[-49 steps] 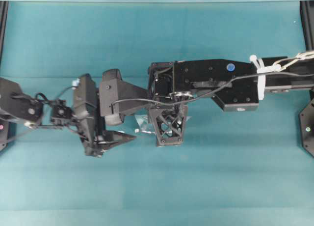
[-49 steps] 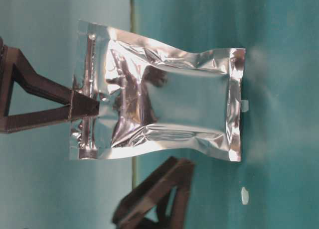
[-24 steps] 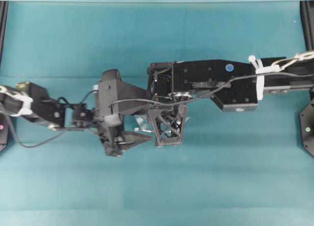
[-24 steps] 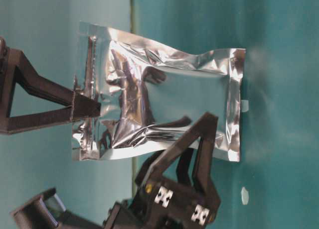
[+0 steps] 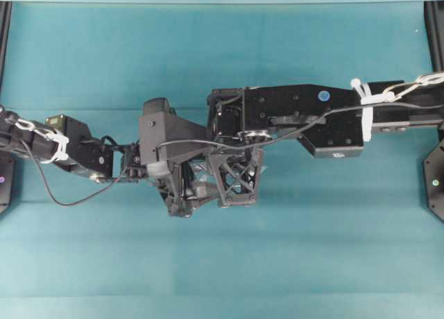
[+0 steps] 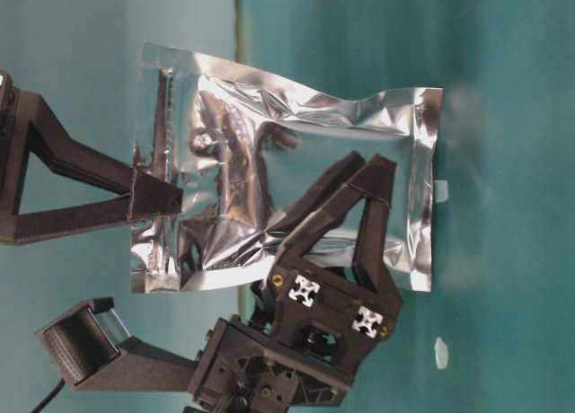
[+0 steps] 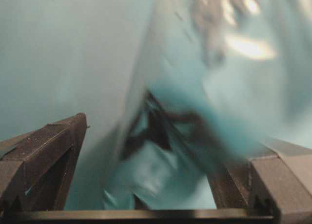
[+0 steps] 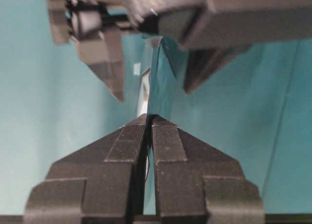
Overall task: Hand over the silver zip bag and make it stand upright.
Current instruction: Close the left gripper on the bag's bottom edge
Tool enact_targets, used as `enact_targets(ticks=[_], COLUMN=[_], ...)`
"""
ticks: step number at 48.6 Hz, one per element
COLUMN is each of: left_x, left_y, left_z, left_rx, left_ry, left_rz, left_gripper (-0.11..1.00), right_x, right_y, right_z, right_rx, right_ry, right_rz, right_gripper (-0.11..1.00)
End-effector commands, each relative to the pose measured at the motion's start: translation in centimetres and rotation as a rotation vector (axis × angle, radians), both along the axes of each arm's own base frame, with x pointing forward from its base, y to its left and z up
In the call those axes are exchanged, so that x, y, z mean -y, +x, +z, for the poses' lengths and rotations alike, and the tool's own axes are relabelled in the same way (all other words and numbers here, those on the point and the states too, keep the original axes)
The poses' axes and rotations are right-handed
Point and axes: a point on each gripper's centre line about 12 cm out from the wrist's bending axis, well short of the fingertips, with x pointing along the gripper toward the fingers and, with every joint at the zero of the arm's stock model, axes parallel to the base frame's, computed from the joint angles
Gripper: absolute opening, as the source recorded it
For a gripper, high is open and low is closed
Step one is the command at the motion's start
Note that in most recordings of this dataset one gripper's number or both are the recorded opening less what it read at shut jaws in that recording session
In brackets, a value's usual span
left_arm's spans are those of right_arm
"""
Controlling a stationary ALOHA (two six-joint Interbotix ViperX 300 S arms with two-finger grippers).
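while the silver zip bag (image 6: pixel 296 193) is pinched by the right tool (image 8: pixel 148 121), it is flanked by the widely spread left tool (image 6: pixel 359 175).

A mirror-shiny silver zip bag (image 6: pixel 296 184) and black jaws stand against a plain teal table (image 5: pixel 222 48).

Matte black throughout, built of blocky housings. On the right arm (image 5: pixel 305 118): a round blue sticker (image 5: pixel 324 95), small screw heads, white cable ties (image 5: pixel 365 100) bundling a pale cord, a thin black cable looping along the body. Open lattice ribbing behind the triangular fingers (image 5: pixel 238 180). On the left arm (image 5: pixel 83 152): white ties and a slack black cable (image 5: pixel 52 194). Two small white-and-black patterned squares (image 6: pixel 304 292) beneath the finger bases, possibly printed markers. Ridged, ribbed inner finger pads (image 8: pixel 127 141).
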Motion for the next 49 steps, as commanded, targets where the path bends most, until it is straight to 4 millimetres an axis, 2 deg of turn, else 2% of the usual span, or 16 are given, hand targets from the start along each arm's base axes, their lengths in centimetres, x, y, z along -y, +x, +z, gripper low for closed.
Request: enact_targets(ticks=[1,6,9,14,18,21,49], left_x=[0.08,0.08,0.14,0.39,0.58,0.69,0.81], left_y=[0.28,0.28,0.28,0.38,0.60,0.65,0.27], left_z=[0.48,0.48,0.47,0.58,0.84,0.90,0.04], left_rx=[0.021,0.021,0.020,0.026,0.041,0.044,-0.026], left_ry=[0.002,0.002,0.003,0.012,0.018,0.020,0.073], left_rz=[-0.004,-0.004,-0.006,-0.015,-0.022,-0.024,-0.046], left_gripper=[0.92,0.88,0.81,0.61,0.39,0.31,0.31], right_x=[-0.12,-0.12,-0.12,-0.12,-0.12,-0.12,-0.12], right_y=[0.09,0.10,0.10,0.10,0.10,0.12,0.12], right_z=[0.74,0.66,0.66,0.66,0.66,0.59,0.52], right_rx=[0.025,0.021,0.021,0.021,0.021,0.020,0.017], right_ry=[-0.003,-0.002,-0.002,-0.002,-0.002,-0.002,-0.001], right_rz=[0.008,0.006,0.006,0.006,0.006,0.006,0.000], right_gripper=[0.03,0.03,0.03,0.03,0.03,0.03,0.03])
